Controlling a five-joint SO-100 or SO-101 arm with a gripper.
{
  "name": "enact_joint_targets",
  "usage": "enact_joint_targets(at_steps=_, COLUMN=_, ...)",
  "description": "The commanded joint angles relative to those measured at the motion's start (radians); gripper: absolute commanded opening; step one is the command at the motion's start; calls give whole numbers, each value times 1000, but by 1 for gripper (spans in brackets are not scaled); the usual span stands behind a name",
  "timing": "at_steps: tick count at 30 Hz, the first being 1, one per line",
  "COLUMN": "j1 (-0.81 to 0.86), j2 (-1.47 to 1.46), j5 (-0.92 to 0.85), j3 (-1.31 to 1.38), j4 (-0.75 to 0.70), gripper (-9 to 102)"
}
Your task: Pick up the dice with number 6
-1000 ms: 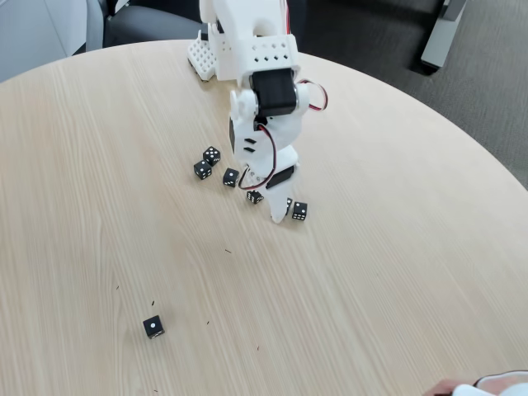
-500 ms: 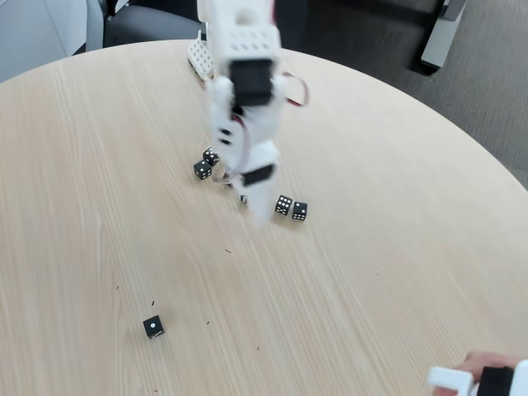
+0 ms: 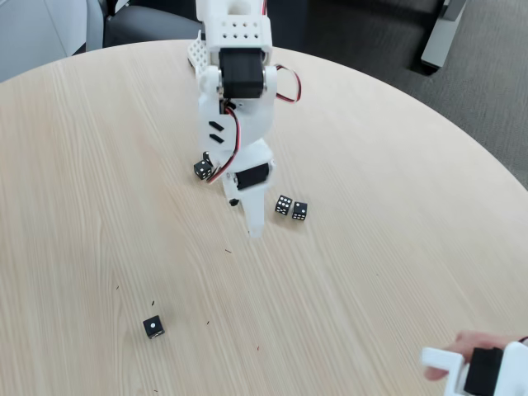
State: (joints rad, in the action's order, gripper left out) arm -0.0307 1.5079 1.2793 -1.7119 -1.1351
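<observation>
At least five black dice visible, six-pip die [image 3: 283, 205] beside another, jaws [image 3: 252, 224] state unclear

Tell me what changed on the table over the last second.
The pincer swung left in the fixed view, away from the six-pip die, which it partly covered a second ago and which now lies uncovered on the table. It now hides two dice of the left cluster. A person's hand rose at the bottom right. The die beside the six and the lone one-pip die stayed put. Nothing was gripped.
</observation>
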Motion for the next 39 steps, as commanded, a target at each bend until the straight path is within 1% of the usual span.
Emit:
enact_joint_targets(at_steps=1, j1=23, j2=41, j5=-20, j3=21, j4=-2, gripper=26)
enact_joint_targets(at_steps=5, j1=26, j2=46, j5=-17, j3=8, j4=-26, gripper=27)
enact_joint_targets(at_steps=20, j1=26, j2=29, j5=-84, j3=18, j4=-242, gripper=28)
enact_joint_targets(at_steps=32, j1=0, j2=21, j5=-66, j3=18, j4=-230, gripper=29)
enact_joint_targets(at_steps=39, j1=-78, j2=-20, j5=-51, j3=20, j4=-230, gripper=29)
